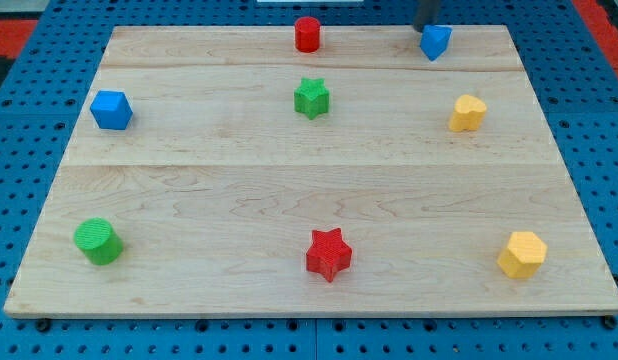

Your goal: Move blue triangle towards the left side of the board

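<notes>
The blue triangle (435, 42) sits near the top edge of the wooden board (239, 190), right of centre. My tip (427, 27) is at the view's top, just behind the blue triangle's upper left corner, touching it or nearly so. Only the lowest part of the rod shows; the rest is cut off by the frame's top edge.
A red cylinder (307, 34) stands left of the triangle along the top edge. A green star (311, 98) lies below it. A blue cube (111, 110) and a green cylinder (97, 241) are at the left. A yellow heart (467, 113), a yellow hexagon (521, 254) and a red star (328, 254) lie lower.
</notes>
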Controlling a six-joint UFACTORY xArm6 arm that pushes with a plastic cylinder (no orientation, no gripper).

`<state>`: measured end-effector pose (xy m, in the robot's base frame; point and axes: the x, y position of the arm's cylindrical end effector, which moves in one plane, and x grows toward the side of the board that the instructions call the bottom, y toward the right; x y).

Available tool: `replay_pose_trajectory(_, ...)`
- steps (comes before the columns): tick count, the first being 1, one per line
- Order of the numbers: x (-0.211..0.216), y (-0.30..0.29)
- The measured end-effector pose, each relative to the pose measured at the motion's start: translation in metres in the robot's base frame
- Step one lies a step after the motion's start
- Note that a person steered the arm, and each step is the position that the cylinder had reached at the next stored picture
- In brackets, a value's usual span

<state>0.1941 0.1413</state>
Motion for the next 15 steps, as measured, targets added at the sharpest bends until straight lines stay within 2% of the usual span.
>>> replay_pose_trajectory(1, 0.015, -0.015)
replay_pose_trajectory(2, 0.007, 0.004)
replay_pose_trajectory(3, 0.003, 0.051)
replay_pose_trajectory(5, 0.045, 0.064)
replay_pose_trajectory(6, 0.048, 0.060)
replay_pose_trajectory(7, 0.044, 0.101)
replay_pose_trajectory(8, 0.067, 0.131)
replay_pose_trajectory(9, 0.083, 0.123)
replay_pose_trajectory(12, 0.078, -0.019)
replay_pose_trajectory(13, 0.077, -0.013)
replay_pose_trajectory(15, 0.050, -0.071)
